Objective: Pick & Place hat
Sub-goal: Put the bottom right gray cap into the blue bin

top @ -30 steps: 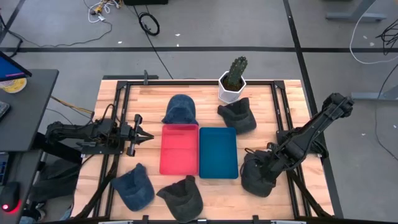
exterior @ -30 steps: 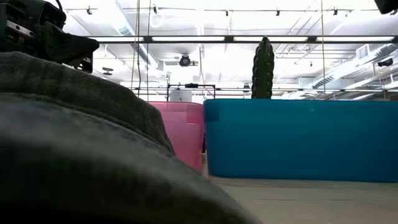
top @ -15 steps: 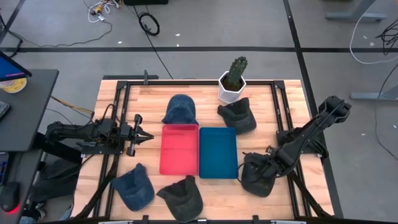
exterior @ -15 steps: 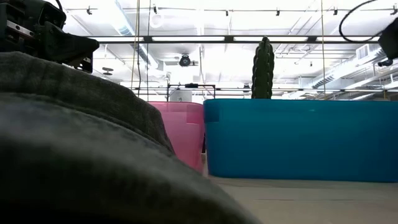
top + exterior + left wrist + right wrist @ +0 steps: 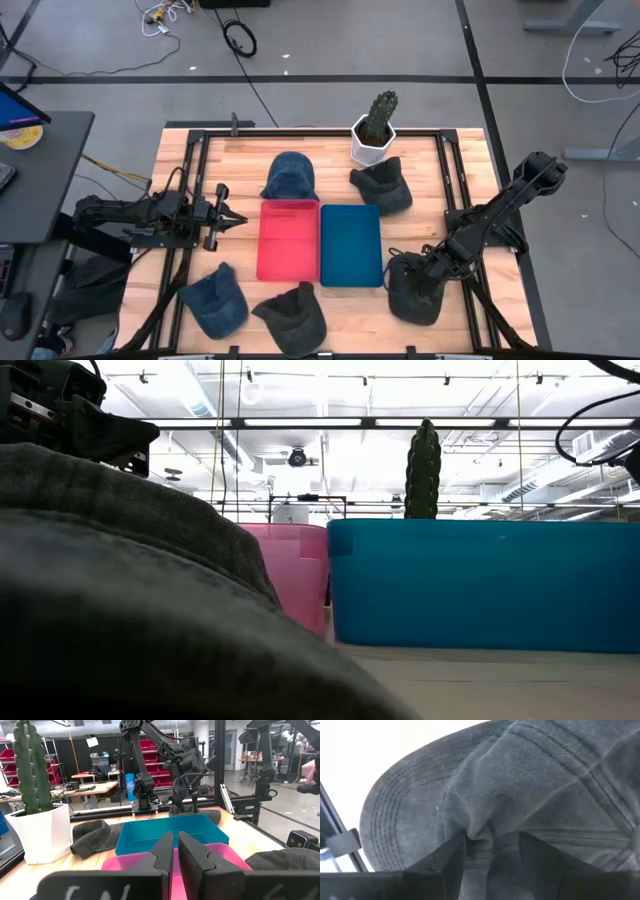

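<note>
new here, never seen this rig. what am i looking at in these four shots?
Two dark robot arms at a wooden table. One camera looks down from above, one sits at tabletop height, and one rides on each wrist. On the table: a pink tray, a blue tray, a potted cactus and five denim caps. The right gripper is part open over the dark grey cap beside the blue tray. The left gripper waits near the pink tray, fingers nearly together, holding nothing.

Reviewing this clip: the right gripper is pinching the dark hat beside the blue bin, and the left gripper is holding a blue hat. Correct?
Not quite. The left gripper holds nothing; the high view shows it beside the red bin. The right gripper is not yet pinching the dark hat beside the blue bin.
</note>
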Action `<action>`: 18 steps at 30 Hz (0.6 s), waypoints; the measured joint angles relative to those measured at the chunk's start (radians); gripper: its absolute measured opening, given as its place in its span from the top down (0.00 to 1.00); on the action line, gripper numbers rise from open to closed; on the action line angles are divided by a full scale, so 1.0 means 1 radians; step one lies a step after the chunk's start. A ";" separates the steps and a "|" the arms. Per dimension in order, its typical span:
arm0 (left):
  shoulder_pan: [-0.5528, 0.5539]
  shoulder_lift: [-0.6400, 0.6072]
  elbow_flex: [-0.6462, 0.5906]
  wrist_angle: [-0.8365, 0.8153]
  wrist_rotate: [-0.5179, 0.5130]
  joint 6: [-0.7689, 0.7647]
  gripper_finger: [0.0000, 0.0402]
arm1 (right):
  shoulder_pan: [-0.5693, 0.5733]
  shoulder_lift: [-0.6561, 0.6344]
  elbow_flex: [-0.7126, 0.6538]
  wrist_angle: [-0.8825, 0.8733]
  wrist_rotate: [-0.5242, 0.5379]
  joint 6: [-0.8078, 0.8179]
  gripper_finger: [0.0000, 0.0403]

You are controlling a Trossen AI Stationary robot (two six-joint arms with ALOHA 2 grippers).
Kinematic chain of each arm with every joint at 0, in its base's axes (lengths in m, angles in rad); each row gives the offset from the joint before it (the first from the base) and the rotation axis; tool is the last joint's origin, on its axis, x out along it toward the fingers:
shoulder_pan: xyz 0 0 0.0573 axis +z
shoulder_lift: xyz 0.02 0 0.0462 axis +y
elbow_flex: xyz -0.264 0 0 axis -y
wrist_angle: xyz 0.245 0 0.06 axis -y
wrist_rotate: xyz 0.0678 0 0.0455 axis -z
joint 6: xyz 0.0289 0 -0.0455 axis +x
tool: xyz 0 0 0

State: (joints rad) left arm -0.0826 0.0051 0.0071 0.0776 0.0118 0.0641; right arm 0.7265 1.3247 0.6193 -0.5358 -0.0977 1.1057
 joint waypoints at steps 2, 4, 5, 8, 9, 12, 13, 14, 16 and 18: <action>0.000 0.000 0.000 0.000 0.000 0.000 0.93 | 0.000 0.000 -0.001 0.016 -0.002 -0.004 0.54; 0.000 0.000 0.000 0.000 0.000 0.000 0.93 | 0.000 0.000 -0.001 0.039 -0.004 -0.018 0.57; 0.000 0.000 0.000 0.000 0.000 0.000 0.93 | 0.000 0.000 -0.001 0.048 -0.004 -0.027 0.60; 0.000 0.000 0.000 0.000 0.000 0.000 0.93 | 0.000 0.000 -0.001 0.082 -0.004 -0.051 0.74; 0.000 0.000 0.000 0.000 0.000 0.000 0.93 | 0.000 0.000 -0.001 0.094 -0.004 -0.052 0.80; 0.000 0.000 0.000 0.000 0.000 0.000 0.93 | 0.000 0.001 0.013 0.095 -0.009 -0.052 0.96; 0.000 0.000 0.000 0.000 0.000 0.000 0.93 | 0.000 0.001 0.021 0.094 -0.017 -0.050 0.96; 0.000 0.000 0.000 0.000 0.000 0.000 0.93 | 0.000 0.001 0.031 0.093 -0.036 -0.050 0.96; 0.000 0.000 0.000 0.000 0.000 0.000 0.93 | 0.001 0.001 0.063 0.070 -0.062 -0.051 0.97; 0.000 0.000 0.000 0.000 0.000 0.000 0.93 | 0.004 -0.006 0.108 0.019 -0.067 -0.064 0.99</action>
State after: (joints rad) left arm -0.0822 0.0055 0.0073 0.0776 0.0120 0.0639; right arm 0.7304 1.3183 0.7273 -0.5167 -0.1646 1.0422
